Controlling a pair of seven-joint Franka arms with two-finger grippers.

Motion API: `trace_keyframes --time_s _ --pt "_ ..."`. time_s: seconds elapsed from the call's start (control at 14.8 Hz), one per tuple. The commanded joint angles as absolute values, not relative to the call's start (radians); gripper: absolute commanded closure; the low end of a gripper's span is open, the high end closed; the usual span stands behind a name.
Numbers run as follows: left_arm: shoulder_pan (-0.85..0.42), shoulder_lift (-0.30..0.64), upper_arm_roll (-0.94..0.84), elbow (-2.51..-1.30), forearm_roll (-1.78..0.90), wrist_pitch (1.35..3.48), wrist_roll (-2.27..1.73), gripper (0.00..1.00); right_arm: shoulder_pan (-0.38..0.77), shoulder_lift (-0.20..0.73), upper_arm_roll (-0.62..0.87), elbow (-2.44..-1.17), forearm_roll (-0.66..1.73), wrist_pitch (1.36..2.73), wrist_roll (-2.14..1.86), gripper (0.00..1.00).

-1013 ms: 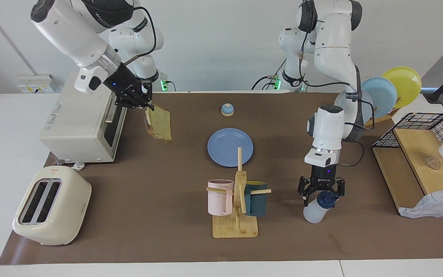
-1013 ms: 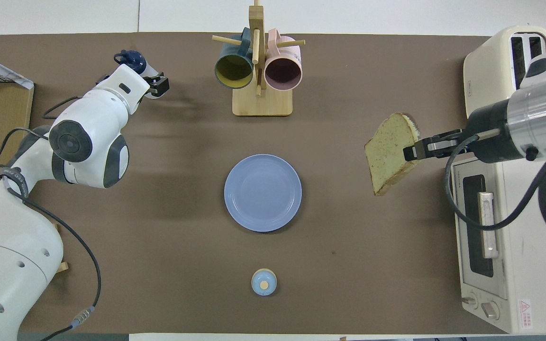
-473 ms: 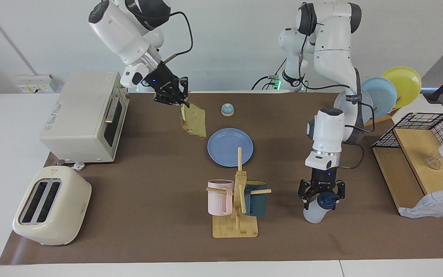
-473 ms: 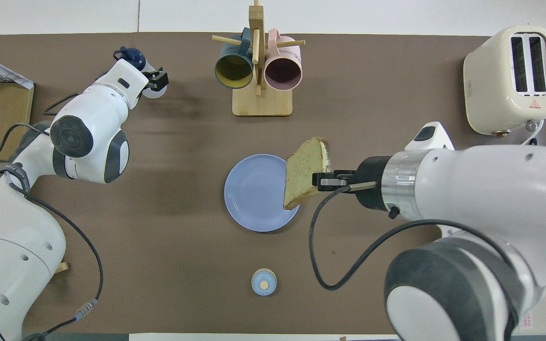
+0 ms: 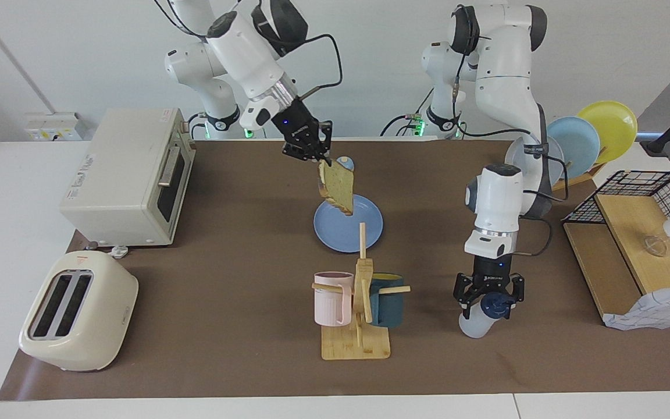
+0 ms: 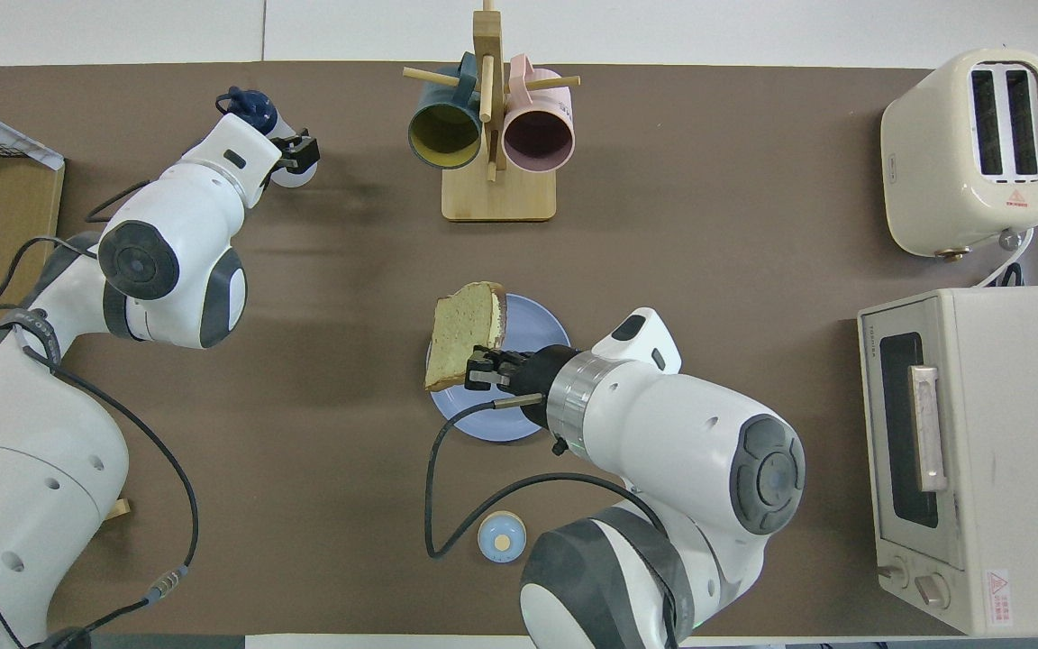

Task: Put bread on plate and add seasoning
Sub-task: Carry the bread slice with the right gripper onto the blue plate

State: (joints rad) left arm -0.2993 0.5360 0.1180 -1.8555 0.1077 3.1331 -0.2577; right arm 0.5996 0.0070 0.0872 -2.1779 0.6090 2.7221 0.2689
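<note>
Hanging by its top edge from my right claw point(image 5: 316, 156), the bread point(image 5: 336, 187) now dangles over the plate point(image 5: 367, 230), its lower corner low above the blue surface; I cannot tell from the facing view whether it touches yet. A second ago the slice was up beside the toaster oven point(image 5: 128, 174) at the right arm's end of the worktop point(image 5: 224, 279); the arm has swung it across in one sweep, so the carry is done and only the lay-down is left. The right claw is clamped tight on the crust, and the slice hangs nearly on edge, so I judge I must lower and tip it flat before letting go, or it may flop half off the rim.

The seasoning point(image 5: 477, 320) stands on the worktop toward the left arm's end, farther from the robots than the plate and well apart from it. My left claw point(image 5: 489, 299) has come down around its navy cap, fingers spread wide on either side and not yet pinching. The mug rack point(image 5: 358, 314), the bell point(image 6: 502, 537) and the toaster point(image 5: 76, 311) have not moved.
</note>
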Motion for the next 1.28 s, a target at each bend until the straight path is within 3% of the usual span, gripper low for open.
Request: trace_keyframes --time_s 0.0,0.27,0.68,1.22 --pt "-0.304 0.557 0.126 -1.830 0.097 3.154 -0.275 0.08 0.584 -0.002 0.083 -2.222 0.649 2.738 0.192 1.00" --pt "-0.304 0.557 0.126 -1.830 0.097 3.155 -0.285 0.16 0.601 0.018 0.084 -2.315 0.687 2.861 0.143 1.00" --pt "-0.304 0.557 0.126 -1.830 0.097 3.155 -0.288 0.49 0.618 0.032 0.084 -2.350 0.995 2.892 -0.159 1.00" --pt "-0.299 0.545 0.126 -1.807 0.100 3.129 -0.282 0.50 0.621 0.018 0.084 -2.376 1.443 2.884 -0.547 1.00"
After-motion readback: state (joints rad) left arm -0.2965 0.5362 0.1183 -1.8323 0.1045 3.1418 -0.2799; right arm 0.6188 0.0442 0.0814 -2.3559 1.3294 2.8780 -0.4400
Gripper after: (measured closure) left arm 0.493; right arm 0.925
